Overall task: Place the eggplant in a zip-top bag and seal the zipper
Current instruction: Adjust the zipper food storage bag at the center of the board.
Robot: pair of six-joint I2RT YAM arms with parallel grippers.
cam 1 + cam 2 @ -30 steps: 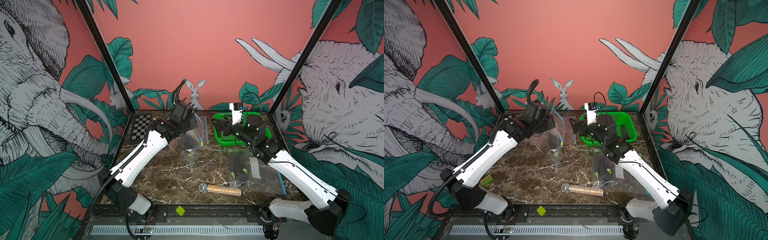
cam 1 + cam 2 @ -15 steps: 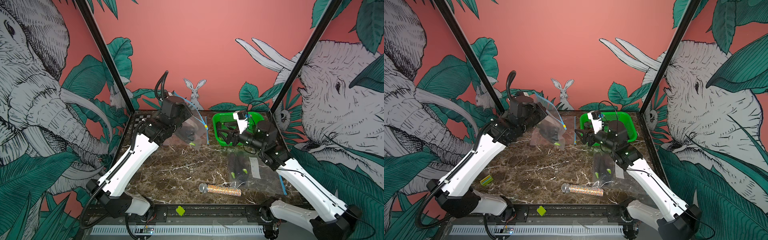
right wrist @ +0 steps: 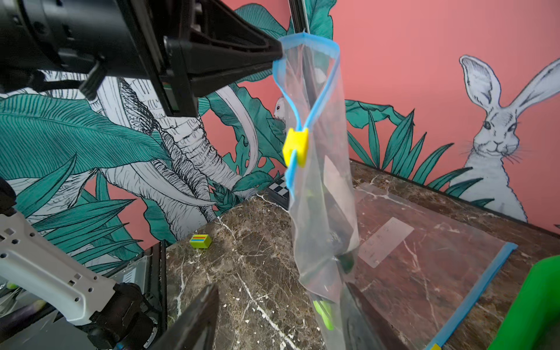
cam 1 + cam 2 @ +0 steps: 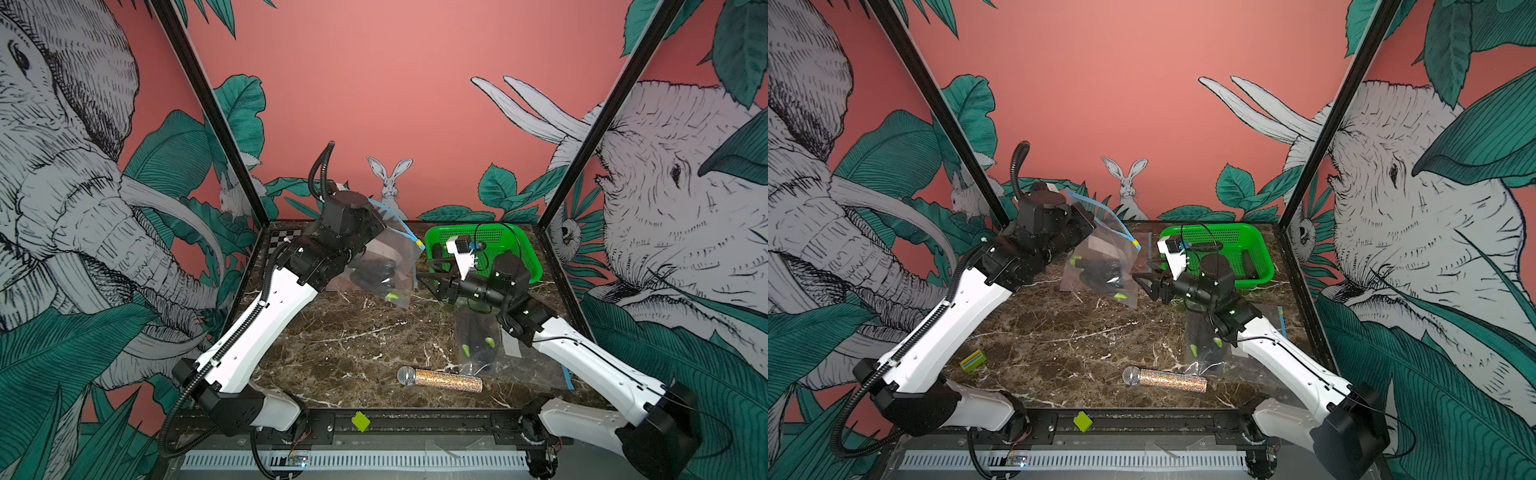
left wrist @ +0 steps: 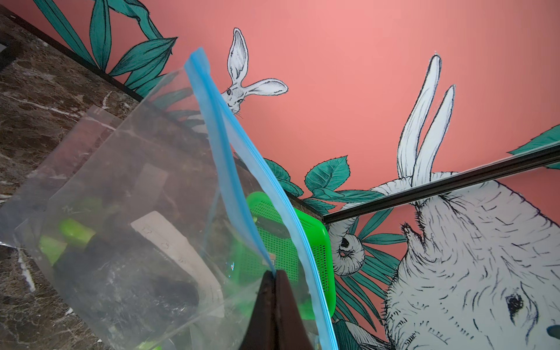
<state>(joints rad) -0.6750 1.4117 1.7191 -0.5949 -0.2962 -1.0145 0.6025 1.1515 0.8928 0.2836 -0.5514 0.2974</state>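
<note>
A clear zip-top bag (image 4: 395,257) (image 4: 1100,253) hangs tilted above the back of the table. My left gripper (image 5: 275,274) (image 3: 277,56) is shut on its blue zipper edge. Dark eggplant (image 4: 374,272) (image 4: 1104,270) (image 5: 127,266) with green stems lies inside the bag. The zipper stands apart above the yellow slider (image 3: 296,147) (image 4: 421,243). Right of the bag, my right gripper (image 4: 428,276) (image 4: 1144,282) (image 3: 281,327) is open. In the right wrist view the bag's lower end hangs between its fingers, near one; I cannot tell if they touch.
A green basket (image 4: 519,249) stands at the back right. A second bag with eggplants (image 4: 482,340) lies under the right arm. A glittery microphone (image 4: 440,379) lies near the front edge. A small striped block (image 4: 973,359) sits front left. An empty bag (image 3: 424,257) lies flat.
My left arm has risen and swung toward the back left, lifting and tilting the bag. The right gripper has stayed beside the bag, with its jaws narrower than before.
</note>
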